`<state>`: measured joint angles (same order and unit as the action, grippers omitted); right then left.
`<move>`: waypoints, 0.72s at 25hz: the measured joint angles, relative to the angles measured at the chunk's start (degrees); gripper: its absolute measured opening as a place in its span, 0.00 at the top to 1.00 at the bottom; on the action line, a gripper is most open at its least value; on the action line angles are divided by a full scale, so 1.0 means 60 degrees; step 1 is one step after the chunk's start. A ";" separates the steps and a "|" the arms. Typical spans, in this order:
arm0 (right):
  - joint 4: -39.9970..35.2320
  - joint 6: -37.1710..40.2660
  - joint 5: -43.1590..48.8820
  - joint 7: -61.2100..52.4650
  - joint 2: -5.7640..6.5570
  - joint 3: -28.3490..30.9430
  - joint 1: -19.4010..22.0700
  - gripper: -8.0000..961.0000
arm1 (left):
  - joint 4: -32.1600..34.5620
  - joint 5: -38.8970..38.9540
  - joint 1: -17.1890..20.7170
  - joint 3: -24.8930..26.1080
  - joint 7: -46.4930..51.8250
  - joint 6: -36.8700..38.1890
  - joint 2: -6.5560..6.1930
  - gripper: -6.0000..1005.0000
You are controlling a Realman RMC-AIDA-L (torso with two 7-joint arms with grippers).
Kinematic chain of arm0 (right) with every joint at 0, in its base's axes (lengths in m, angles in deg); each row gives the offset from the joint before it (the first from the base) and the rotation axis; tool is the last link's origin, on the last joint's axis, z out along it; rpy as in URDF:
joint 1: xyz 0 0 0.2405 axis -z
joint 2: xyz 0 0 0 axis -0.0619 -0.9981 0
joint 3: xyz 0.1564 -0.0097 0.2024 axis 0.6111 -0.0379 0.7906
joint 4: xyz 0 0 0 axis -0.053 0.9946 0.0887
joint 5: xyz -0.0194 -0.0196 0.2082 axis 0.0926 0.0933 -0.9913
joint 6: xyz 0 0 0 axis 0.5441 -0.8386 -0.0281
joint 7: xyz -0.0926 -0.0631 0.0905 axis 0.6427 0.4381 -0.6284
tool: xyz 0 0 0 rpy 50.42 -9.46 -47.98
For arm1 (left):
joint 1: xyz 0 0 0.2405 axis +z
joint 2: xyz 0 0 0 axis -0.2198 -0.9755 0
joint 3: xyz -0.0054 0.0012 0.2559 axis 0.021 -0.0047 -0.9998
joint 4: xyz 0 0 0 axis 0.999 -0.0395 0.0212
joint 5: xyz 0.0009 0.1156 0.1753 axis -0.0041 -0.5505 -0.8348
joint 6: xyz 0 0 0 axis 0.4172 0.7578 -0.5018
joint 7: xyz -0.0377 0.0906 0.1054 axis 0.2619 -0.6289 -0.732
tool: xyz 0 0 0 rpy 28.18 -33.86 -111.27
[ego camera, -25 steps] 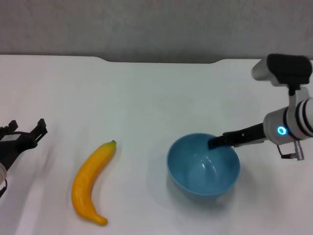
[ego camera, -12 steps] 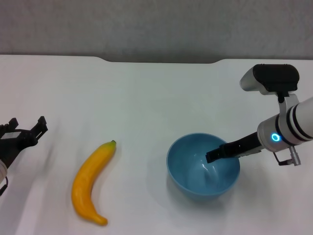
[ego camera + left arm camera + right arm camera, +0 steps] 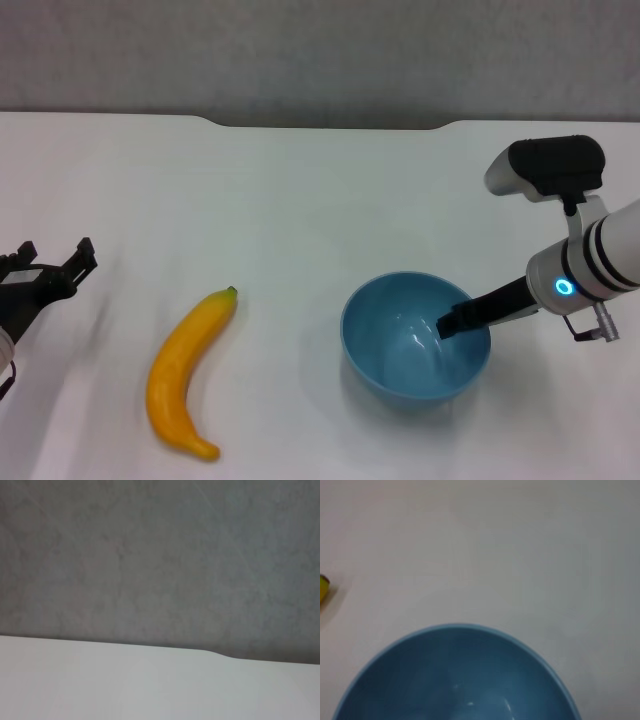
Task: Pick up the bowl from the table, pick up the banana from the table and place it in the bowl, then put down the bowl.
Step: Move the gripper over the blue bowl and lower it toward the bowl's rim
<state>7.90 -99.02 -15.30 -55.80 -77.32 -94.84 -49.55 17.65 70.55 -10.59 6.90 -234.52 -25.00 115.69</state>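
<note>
Right arm has dropped and pulled back slightly toward the bowl's right rim over the last second; left arm hasn't moved.

Worktop (image 3: 300, 190): white, dark notch along the far edge.

Bowl (image 3: 400, 345): light blue, upright on the worktop, right of centre. In the right wrist view it fills the lower part of the frame (image 3: 455, 680).

Banana (image 3: 185, 375): lying flat left of the bowl, well apart from it, stem tip pointing away from the robot.

Right gripper (image 3: 452, 322): dark finger reaching over the bowl's right rim into the interior; can't tell whether the jaws are clenched on the rim.

Left gripper (image 3: 55, 262): parked at the left edge, jaws spread, holding nothing.
</note>
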 joint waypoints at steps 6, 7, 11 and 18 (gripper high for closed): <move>0.0001 0.0065 0.0090 -0.0005 -0.0026 -0.0462 -0.0055 0.51 | -0.0003 -0.0003 -0.0005 0.0031 -0.0002 -0.0001 -0.0008 0.17; 0.0001 0.0066 0.0109 -0.0014 -0.0026 -0.0511 -0.0075 0.54 | -0.0004 -0.0003 -0.0010 0.0035 -0.0002 -0.0001 -0.0008 0.17; 0.0001 0.0113 0.0121 -0.0008 -0.0026 -0.0542 -0.0102 0.63 | -0.0004 -0.0003 -0.0014 0.0048 -0.0003 -0.0001 -0.0006 0.17; -0.0061 0.0161 0.0151 0.0296 -0.0025 -0.0567 -0.0124 0.74 | 0.0014 -0.0003 -0.0015 0.0046 -0.0003 -0.0001 -0.0005 0.17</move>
<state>7.53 -98.06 -14.40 -54.03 -77.47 -98.24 -50.29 17.74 70.53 -10.68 7.18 -234.54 -25.01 115.66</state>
